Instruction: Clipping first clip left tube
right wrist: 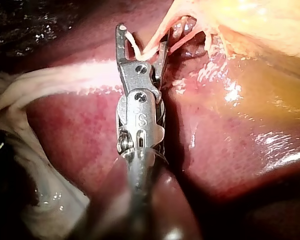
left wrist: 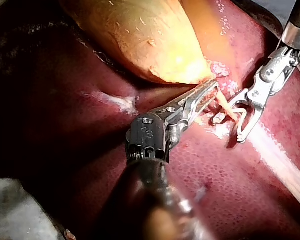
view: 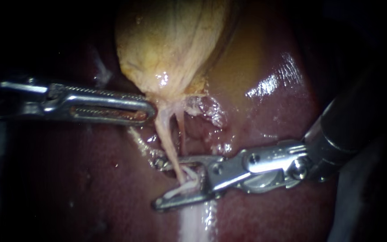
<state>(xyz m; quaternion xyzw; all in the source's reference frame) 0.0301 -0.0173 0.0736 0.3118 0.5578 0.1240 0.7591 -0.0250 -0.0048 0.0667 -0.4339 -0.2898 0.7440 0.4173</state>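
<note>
Two open jaws of right instrument [view: 160,184] straddle left tube [view: 164,134]; closing askew could pinch only part of it or tear the thin strand

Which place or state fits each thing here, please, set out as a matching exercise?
1 gallbladder
2 left tube
3 left instrument
4 liver

A dark red, glistening
B between the right instrument's open jaws
C pale yellow
D tip at the gallbladder's neck

Pairs: 1-C, 2-B, 3-D, 4-A
</note>
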